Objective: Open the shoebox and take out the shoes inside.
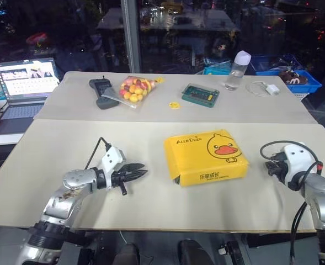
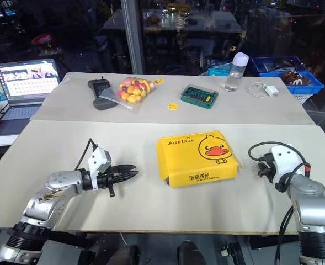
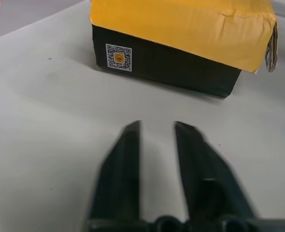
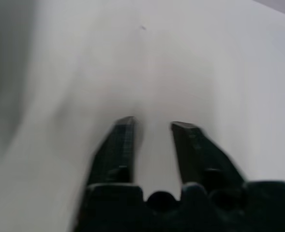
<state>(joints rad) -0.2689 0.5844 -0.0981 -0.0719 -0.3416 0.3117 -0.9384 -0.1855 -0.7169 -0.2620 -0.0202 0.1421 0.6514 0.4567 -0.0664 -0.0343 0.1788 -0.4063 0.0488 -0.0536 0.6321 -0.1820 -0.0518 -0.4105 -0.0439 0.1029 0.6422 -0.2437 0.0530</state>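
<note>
The shoebox (image 1: 206, 154) lies closed on the near table, its yellow lid with the duck face up; the left wrist view shows its dark side with a QR label (image 3: 119, 57). The shoes are hidden inside it. My left gripper (image 1: 143, 170) hovers low over the table to the left of the box and points at it. Its fingers (image 3: 130, 145) are drawn close together with nothing between them. Off the box's right end is my right gripper (image 2: 261, 168). The right wrist view shows its fingers (image 4: 123, 140) close together over bare tabletop.
On the far table lie a black controller (image 1: 101, 91), a bag of coloured balls (image 1: 133, 90), a small yellow disc (image 1: 174, 105), a green circuit board (image 1: 200, 95), a bottle (image 1: 238, 70) and a white charger (image 1: 267, 88). A laptop (image 1: 24, 83) stands at the left and blue baskets (image 1: 294, 77) at the back right.
</note>
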